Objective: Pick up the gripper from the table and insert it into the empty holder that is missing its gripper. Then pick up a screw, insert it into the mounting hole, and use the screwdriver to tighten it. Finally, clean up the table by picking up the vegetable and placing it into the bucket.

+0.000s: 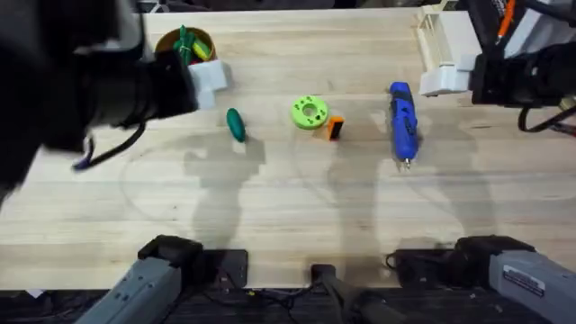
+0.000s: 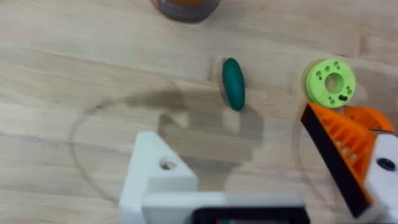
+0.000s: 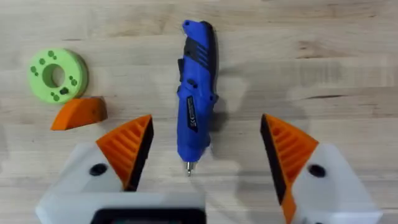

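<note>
The small orange gripper block (image 1: 335, 127) (image 3: 79, 113) lies on the table beside a lime-green disc (image 1: 309, 112). The blue screwdriver (image 1: 402, 121) (image 3: 196, 93) lies to their right, tip toward the near edge. My right gripper (image 3: 206, 121) (image 1: 445, 81) hovers open above the screwdriver, both orange pads in place. My left gripper (image 2: 227, 124) (image 1: 211, 76) is open: one finger is the bare white holder (image 2: 155, 174) with a hole, the other carries an orange ribbed pad (image 2: 339, 155). The dark green vegetable (image 1: 236, 124) (image 2: 233, 84) lies below it. The bucket (image 1: 184, 45) (image 2: 185, 6) stands at the back left.
The lime-green disc (image 2: 330, 83) (image 3: 57, 74) has several holes and a small dark bit on it. Something green sticks out of the bucket. A pale rack (image 1: 438, 36) stands at the back right. The near half of the table (image 1: 288, 216) is bare wood.
</note>
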{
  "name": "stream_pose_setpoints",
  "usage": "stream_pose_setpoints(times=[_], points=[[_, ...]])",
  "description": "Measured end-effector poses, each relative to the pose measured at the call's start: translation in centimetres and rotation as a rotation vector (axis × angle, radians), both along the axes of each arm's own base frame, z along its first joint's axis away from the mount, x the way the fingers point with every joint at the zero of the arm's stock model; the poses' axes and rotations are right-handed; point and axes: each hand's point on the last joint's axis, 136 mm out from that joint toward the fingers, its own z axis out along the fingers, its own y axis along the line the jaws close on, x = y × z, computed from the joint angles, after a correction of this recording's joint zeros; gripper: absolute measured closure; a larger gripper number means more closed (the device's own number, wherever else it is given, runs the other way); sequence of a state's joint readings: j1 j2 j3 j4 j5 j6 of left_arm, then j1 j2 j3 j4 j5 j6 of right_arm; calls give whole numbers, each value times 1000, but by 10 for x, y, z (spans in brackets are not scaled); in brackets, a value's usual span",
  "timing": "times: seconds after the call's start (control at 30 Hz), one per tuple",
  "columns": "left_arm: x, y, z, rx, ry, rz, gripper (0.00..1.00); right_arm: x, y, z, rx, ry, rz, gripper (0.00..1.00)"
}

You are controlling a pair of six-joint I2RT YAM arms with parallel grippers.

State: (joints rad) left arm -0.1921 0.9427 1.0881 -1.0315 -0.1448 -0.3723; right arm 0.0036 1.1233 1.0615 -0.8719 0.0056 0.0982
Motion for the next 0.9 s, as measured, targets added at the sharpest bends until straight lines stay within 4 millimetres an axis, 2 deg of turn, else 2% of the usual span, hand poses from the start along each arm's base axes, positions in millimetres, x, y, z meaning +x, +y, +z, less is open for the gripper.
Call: stream_pose_setpoints(times=[0.37, 0.5, 0.67, 0.9], points=[[-18, 5, 53, 32, -258, -63, 15, 0, 0, 0, 0, 0, 0, 9], [-16, 4, 65, 30, -314, -71, 15, 0, 0, 0, 0, 0, 0, 8], [-19, 8, 68, 83, -328, -95, 15, 0, 0, 0, 0, 0, 0, 8], [-7, 7, 89, 187, -418, -168, 16, 0, 0, 0, 0, 0, 0, 8]])
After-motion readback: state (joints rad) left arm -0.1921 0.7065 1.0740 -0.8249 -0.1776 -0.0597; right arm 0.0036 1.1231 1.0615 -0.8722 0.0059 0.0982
